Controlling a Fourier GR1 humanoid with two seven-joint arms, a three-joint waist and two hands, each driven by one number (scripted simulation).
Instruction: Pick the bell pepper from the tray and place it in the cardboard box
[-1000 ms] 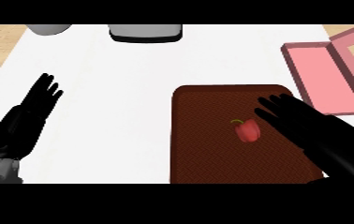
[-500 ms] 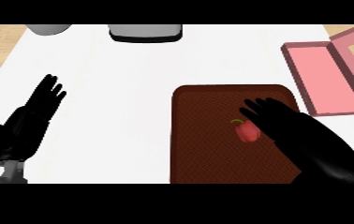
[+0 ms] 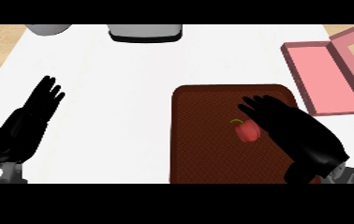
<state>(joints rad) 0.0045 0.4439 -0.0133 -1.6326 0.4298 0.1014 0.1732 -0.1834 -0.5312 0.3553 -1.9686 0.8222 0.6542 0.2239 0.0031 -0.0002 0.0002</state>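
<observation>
A small red bell pepper [image 3: 246, 130] with a green stem lies on the dark brown tray [image 3: 207, 143] at the lower right. My right hand [image 3: 290, 124] hovers over the tray with its fingers straight, right beside and partly over the pepper's right side; nothing is held. The pink box [image 3: 323, 75] lies open at the right edge, beyond the tray. My left hand [image 3: 31, 120] rests open at the left edge, fingers pointing up.
A grey appliance [image 3: 145, 32] stands at the back centre and a grey round object [image 3: 47, 29] at the back left. White counter [image 3: 117, 92] stretches between my left hand and the tray.
My right hand has slid left across the tray and now reaches the pepper's right side. The pepper and my left hand have stayed in place.
</observation>
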